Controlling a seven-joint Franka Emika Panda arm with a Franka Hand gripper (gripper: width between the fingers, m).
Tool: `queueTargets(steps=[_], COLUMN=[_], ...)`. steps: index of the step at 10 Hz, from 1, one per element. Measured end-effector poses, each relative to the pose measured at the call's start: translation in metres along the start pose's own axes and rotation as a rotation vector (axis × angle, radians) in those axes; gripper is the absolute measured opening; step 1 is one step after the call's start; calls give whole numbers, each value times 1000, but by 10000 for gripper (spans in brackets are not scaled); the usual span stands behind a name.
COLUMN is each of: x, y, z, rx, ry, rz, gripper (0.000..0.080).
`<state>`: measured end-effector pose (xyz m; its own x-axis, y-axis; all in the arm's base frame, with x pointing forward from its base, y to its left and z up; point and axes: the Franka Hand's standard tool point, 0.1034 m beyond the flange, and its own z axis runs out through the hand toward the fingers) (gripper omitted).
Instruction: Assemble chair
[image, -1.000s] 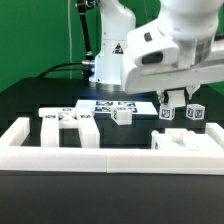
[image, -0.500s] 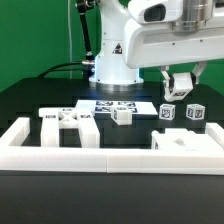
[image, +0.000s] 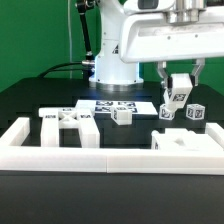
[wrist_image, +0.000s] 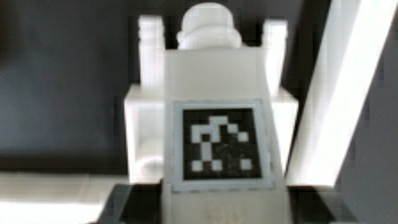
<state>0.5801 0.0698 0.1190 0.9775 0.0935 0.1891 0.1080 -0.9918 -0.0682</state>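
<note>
My gripper (image: 178, 90) hangs above the table at the exterior view's right, shut on a blocky white chair leg (image: 180, 97) with a black-and-white tag. In the wrist view the same leg (wrist_image: 217, 100) fills the middle, a rounded peg at its far end, and my gripper (wrist_image: 217, 203) has a dark finger on each side of it. Two small tagged chair parts (image: 167, 113) (image: 195, 113) stand on the table below. A flat chair panel (image: 68, 121) lies at the exterior view's left. Another small part (image: 122, 116) sits near the middle.
The marker board (image: 118, 104) lies flat behind the middle part. A long white border rail (image: 100, 157) runs along the front with raised ends. One more white chair piece (image: 185, 141) rests against the rail at the exterior view's right. The robot base (image: 115, 60) stands at the back.
The arm has risen and the wrist has turned. The held leg has come up a little above the two small parts and now hangs more upright.
</note>
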Motion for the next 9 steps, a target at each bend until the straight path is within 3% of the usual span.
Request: queueTargets(steps=[2,3,4,6,8,9], x=[15,21,17,20,40,48], y=[-7,-4,-1,-5,-16,-15], z=[-7,-9,-7,-5,-3,6], rx=[-8,-21,-34,-34,-28,-31], ry=[103,201,266,308,346,348], rz=[-5,-19,-21,-26,-51,-73], gripper=[295,295,295,295,295,295])
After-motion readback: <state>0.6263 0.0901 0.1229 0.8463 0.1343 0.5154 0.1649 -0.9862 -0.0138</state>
